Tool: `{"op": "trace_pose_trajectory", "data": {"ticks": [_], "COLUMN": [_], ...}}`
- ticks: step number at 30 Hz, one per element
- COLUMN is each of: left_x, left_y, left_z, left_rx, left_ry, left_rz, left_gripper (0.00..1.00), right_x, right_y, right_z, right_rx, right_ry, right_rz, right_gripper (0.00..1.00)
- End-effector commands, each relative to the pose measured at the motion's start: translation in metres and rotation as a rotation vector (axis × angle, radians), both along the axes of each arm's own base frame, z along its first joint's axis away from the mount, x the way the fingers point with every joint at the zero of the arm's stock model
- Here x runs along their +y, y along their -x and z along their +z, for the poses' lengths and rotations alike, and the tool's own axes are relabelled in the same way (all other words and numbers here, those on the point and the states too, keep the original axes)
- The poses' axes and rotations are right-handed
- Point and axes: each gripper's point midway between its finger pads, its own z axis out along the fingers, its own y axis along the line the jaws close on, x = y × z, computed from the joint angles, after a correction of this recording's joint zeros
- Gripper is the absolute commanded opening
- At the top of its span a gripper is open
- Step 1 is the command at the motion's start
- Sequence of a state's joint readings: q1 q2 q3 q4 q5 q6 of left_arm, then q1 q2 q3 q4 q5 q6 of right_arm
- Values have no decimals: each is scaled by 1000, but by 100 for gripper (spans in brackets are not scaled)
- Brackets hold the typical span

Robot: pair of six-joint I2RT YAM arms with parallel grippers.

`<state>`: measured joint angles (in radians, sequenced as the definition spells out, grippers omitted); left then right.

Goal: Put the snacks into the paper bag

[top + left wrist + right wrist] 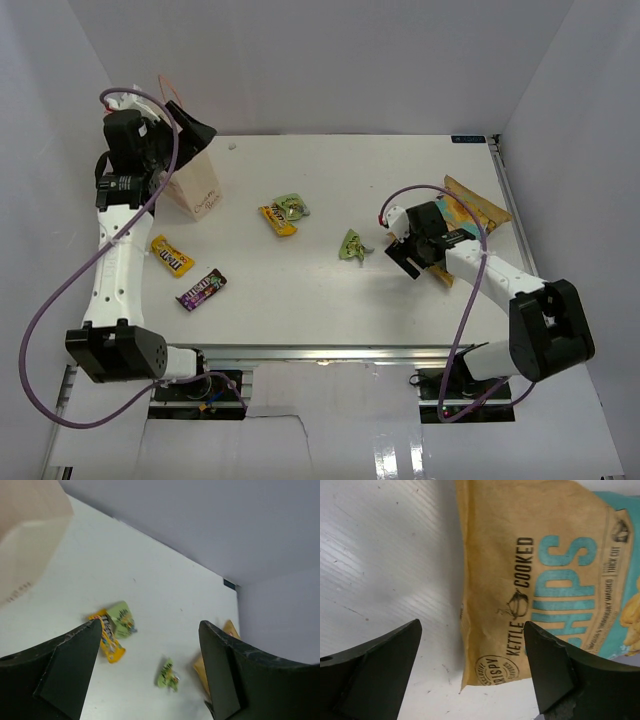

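The paper bag (197,188) stands at the far left, and its cream wall fills the top left corner of the left wrist view (25,540). My left gripper (188,126) hovers over its mouth, open and empty (150,630). The chip bag (478,205) lies flat at the right. My right gripper (412,252) is open just above its near corner (470,672), fingers astride the edge of the chip bag (540,580). On the table lie two green packets (352,245) (292,205), two yellow packets (277,220) (171,255) and a dark candy pack (200,288).
White walls close in the table on the left, back and right. Through the left wrist view I see a yellow packet (111,644), two green packets (121,620) (168,675) and part of the chip bag (201,667) far below.
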<state>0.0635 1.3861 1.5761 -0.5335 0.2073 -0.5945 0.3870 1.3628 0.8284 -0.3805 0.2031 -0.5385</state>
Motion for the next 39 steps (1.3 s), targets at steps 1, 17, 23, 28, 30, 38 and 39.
{"op": "trace_pose_trajectory", "data": {"ticks": [1,17,23,28,30,38,39], "left_x": [-52,-218,-274,-328,-351,-405,-407], "left_y": [25,59,60,64,66,75,75], "left_z": [-6,-116,-146,-190,-186,-211,-220], "left_rx": [22,307,433,618,626,715,738], "left_ry": [195,416,476,495,494,458,451], "left_rz": [-214,-519,-578,-633,-673,-763,-761], "left_gripper": [88,88,90,93,93,91,88], "right_x": [-12,0,33,52,58,80,83], "right_y": [-6,16,29,30,32,39,38], "right_z": [-13,-48,-8,30,36,58,62], "right_rx": [-28,74,76,24,25,53,48], "right_ry": [106,67,-177,-306,-335,-447,-455], "right_rz": [-72,-67,45,118,134,210,219], "right_gripper": [86,8,8,8,8,8,8]}}
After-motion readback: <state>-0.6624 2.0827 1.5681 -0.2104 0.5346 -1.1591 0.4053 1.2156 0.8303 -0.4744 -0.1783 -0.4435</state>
